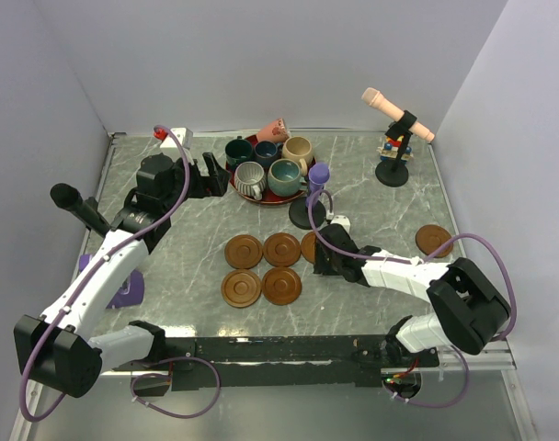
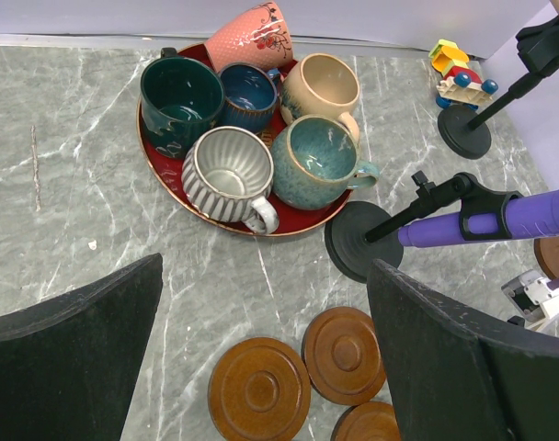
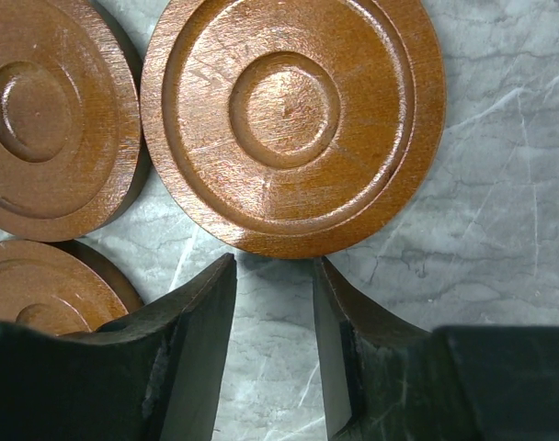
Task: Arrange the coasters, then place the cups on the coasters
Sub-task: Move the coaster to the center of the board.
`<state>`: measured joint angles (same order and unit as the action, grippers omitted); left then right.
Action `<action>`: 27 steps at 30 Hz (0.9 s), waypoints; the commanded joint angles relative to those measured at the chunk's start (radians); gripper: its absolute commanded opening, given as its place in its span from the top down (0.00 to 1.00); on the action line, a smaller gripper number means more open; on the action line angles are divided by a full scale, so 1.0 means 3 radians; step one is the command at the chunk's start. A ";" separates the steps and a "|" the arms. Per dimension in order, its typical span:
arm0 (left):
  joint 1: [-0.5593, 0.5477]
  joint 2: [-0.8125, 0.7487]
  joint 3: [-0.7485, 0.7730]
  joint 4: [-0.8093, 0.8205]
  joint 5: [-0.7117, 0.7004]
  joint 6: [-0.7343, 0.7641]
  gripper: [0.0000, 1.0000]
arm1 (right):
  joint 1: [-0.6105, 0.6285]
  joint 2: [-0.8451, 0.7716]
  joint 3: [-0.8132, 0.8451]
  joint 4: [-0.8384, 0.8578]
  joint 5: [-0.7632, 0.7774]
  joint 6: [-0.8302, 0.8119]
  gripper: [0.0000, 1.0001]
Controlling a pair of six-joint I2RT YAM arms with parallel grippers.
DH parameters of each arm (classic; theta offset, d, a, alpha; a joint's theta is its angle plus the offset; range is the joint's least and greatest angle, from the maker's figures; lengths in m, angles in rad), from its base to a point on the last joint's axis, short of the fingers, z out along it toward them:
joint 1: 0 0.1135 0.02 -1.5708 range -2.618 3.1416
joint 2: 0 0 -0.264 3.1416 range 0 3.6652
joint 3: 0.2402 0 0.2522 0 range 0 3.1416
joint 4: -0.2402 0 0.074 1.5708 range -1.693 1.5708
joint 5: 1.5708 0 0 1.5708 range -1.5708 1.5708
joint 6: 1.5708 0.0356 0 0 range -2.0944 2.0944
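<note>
Left pincer: jaws wide apart, empty, just left of the red plate.
Cups: six crowded on that plate, pink one tipped.
Coasters: five clustered mid-bench, two rows.
Right pincer: jaws partly apart, empty, tips at the rightmost clustered coaster.
Sixth coaster: alone, far right.
</note>
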<state>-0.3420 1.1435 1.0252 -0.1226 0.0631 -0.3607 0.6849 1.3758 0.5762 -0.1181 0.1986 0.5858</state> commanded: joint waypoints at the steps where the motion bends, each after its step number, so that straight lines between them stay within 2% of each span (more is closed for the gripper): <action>1: -0.0016 0.0013 0.0034 0.0092 0.0009 0.0016 0.03 | 0.0023 0.0011 -0.0013 -0.0128 0.0003 0.0026 0.52; 5: -0.0016 0.0008 0.0044 0.0092 0.0009 0.0016 0.04 | 0.0033 -0.0132 0.0007 -0.0261 0.0044 0.0031 0.49; 10: -0.0016 0.0013 0.0039 0.0097 0.0004 0.0016 0.03 | 0.0049 -0.0576 0.0038 -0.0613 0.0110 0.0067 0.44; 16: -0.0021 0.0018 0.0039 0.0097 0.0004 0.0006 0.03 | -0.0028 -0.1175 0.0303 -0.1267 0.0554 -0.0009 0.36; 18: -0.0021 -0.0007 0.0034 0.0082 -0.0016 0.0001 0.03 | -0.0237 -0.1298 0.0370 -0.1324 0.0515 -0.0121 0.36; 23: -0.0021 -0.0104 0.0003 0.0107 -0.0108 0.0001 0.04 | -0.1381 -0.1452 0.0370 -0.1080 -0.0119 -0.0499 0.36; 27: -0.0021 -0.0110 0.0019 0.0097 -0.0062 -0.0020 0.03 | -0.2036 -0.1187 0.0533 -0.0890 -0.0074 -0.0694 0.33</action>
<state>-0.3424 1.1412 1.0252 -0.1223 0.0475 -0.3611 0.1993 0.9630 0.6598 -0.4374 0.2092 0.4717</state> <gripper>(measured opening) 0.966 0.645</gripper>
